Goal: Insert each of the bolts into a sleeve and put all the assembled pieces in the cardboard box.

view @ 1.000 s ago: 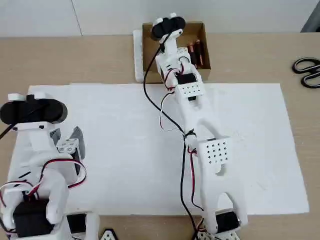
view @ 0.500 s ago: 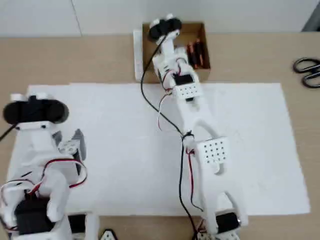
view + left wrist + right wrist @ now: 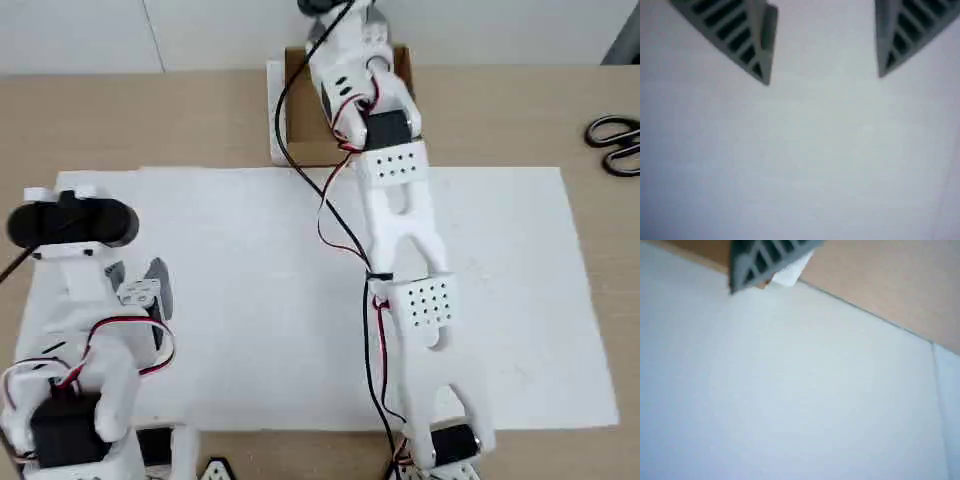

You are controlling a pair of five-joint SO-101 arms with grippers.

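Note:
The cardboard box [image 3: 296, 120] stands at the table's back edge, mostly covered by my right arm [image 3: 400, 200], which stretches across it. The right gripper [image 3: 342, 25] is past the box's far wall, at the picture's top edge. In the right wrist view one grey finger [image 3: 765, 257] hangs before a pale surface and a tan strip. My left gripper [image 3: 135, 285] is at the front left, low over the white sheet [image 3: 250, 300]. It is open, with nothing between its grey fingers [image 3: 757, 45]. What lies in the box is hidden under the arm.
Black scissors [image 3: 615, 145] lie on the bare wood at the far right. A white strip [image 3: 277, 110] stands against the box's left wall. The white sheet covers the middle of the table.
My right arm has stretched farther back over the box, and the dark bolts seen inside it are now covered. The left arm has hardly moved.

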